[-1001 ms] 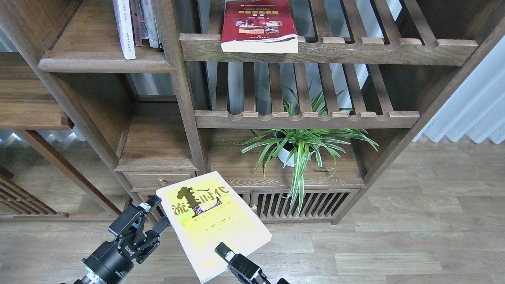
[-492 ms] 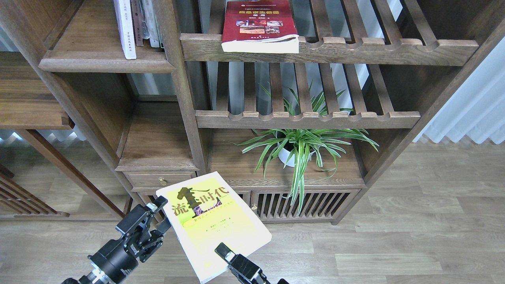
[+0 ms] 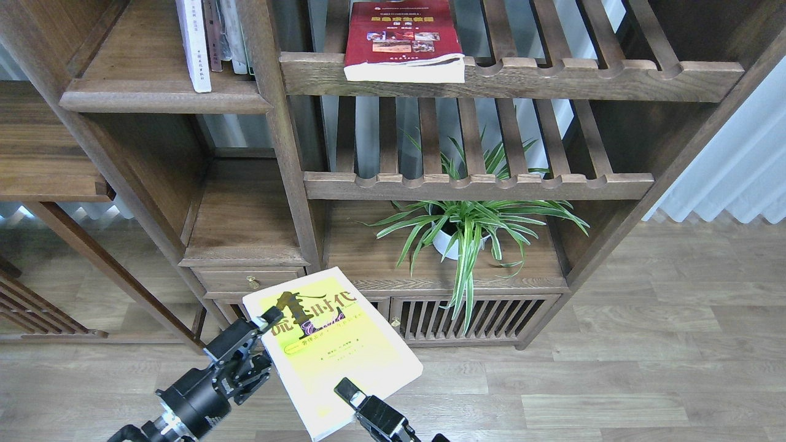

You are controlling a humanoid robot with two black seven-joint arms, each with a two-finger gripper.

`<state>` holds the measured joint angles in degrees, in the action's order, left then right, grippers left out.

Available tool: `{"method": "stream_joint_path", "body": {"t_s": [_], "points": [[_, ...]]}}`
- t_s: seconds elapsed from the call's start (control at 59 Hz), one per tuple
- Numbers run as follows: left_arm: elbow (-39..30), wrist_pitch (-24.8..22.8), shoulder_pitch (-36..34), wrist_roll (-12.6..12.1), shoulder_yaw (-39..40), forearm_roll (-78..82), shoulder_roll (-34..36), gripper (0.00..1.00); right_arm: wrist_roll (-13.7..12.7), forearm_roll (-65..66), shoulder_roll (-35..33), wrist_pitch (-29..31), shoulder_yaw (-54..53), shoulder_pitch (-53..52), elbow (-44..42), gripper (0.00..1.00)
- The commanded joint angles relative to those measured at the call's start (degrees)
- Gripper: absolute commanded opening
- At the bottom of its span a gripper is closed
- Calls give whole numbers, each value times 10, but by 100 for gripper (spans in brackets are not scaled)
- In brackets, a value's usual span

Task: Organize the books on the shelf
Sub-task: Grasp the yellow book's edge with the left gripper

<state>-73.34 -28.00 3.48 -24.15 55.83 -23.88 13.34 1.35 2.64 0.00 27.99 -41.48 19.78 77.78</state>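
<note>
head view / yellow-green book [image 3: 334, 353]: held low in front of the cabinet, tilted; large paperback, looks light but floppy, so pinch near the spine or an edge
right gripper [image 3: 345, 390]: clamped on its lower edge
left gripper [image 3: 261, 334]: fingers spread over its left edge, not yet closed
dark red book [image 3: 402, 40]: flat on the top slatted rack
shelf [image 3: 163, 92]: upper left, with upright books [image 3: 212, 37]
count: 2 loose books, 2 grippers, 1 potted plant [image 3: 470, 230]

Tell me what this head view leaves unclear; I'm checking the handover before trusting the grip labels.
- Right end effector: one finger lies on the yellow-green book; the rest is behind the book or cut by the bottom edge.
- Left end effector: its lower finger is hidden under the book's left edge.
- Standing books: tops cropped, spine text too small.
</note>
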Motion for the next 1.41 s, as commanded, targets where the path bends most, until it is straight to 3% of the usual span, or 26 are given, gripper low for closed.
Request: {"method": "stream_joint_path", "body": {"t_s": [0.0, 0.339, 0.763, 0.831, 0.882, 0.95, 1.001, 1.069, 1.221, 1.391], "points": [[0, 0, -13, 0, -7, 0, -2, 40, -2, 0, 0, 0, 23, 1, 0, 5], [0, 0, -23, 1, -6, -1, 0, 10, -9, 0, 0, 0, 23, 1, 0, 5], [-8, 0, -10, 1, -6, 0, 17, 5, -6, -4, 0, 0, 3, -6, -1, 8], [-9, 0, -8, 0, -5, 1, 18, 5, -2, -3, 0, 0, -2, -9, -4, 18], [-10, 0, -5, 0, -2, 1, 18, 4, -2, -4, 0, 0, -14, -10, -6, 32], [-10, 0, -2, 0, 2, 1, 18, 4, -1, -5, 0, 0, -27, -11, -7, 55], [-9, 0, -1, 0, 6, 6, 18, 4, -1, -4, 0, 0, -33, -11, -8, 78], [-10, 0, 2, 0, 20, 25, 17, 3, -1, -5, 0, 0, -37, -11, -8, 96], [-39, 0, 28, 6, 47, 73, 10, 2, -1, -27, -7, 0, -99, -11, -16, 99], [-58, 0, 111, 9, 116, 166, -27, 3, -1, -40, -14, 0, -145, -11, -31, 99]]}}
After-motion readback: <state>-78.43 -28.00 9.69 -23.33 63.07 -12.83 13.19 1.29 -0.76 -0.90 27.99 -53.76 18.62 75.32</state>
